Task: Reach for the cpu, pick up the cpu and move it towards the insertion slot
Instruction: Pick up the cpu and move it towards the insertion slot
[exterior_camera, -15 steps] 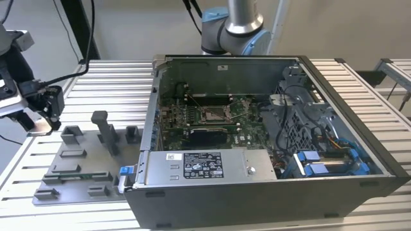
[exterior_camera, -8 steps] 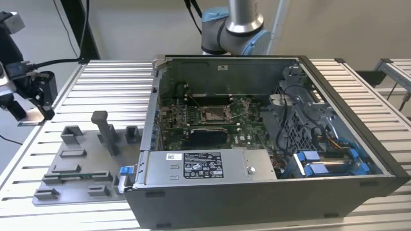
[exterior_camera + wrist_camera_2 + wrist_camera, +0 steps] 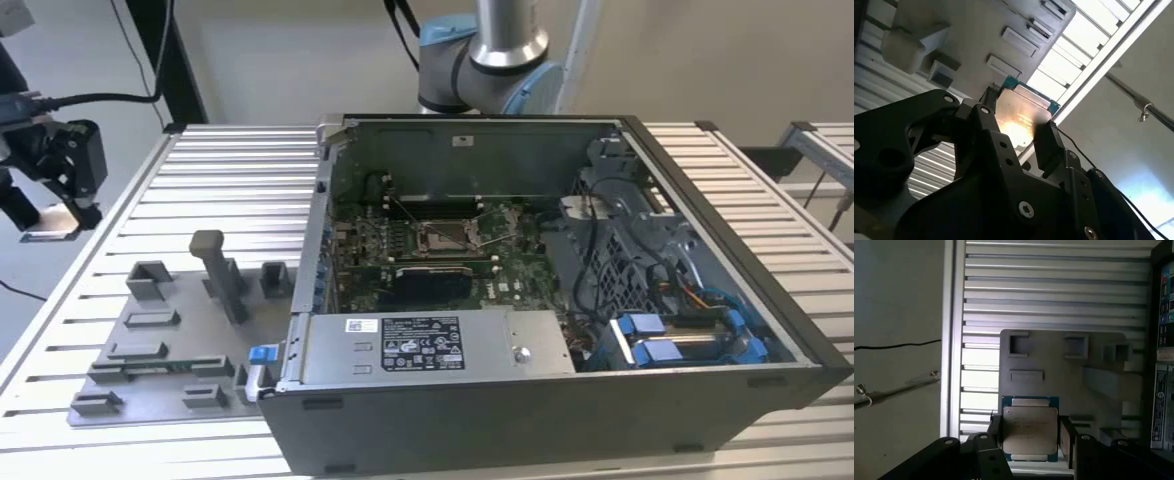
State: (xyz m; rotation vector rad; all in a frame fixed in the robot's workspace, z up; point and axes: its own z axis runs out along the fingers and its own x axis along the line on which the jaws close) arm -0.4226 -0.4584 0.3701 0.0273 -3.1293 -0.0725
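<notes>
At the ribbed counter's (image 3: pixel 227 165) edge, my jaws clamp the cpu (image 3: pixel 1030 432), nine o'clock from the insertion slot (image 3: pixel 445 237) in the exterior view.

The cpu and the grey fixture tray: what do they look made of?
The cpu: bare silvery metal lid, seemingly, glaring in the second wrist view, on a green board edge. The fixture tray: matte grey, probably moulded or printed plastic.
</notes>
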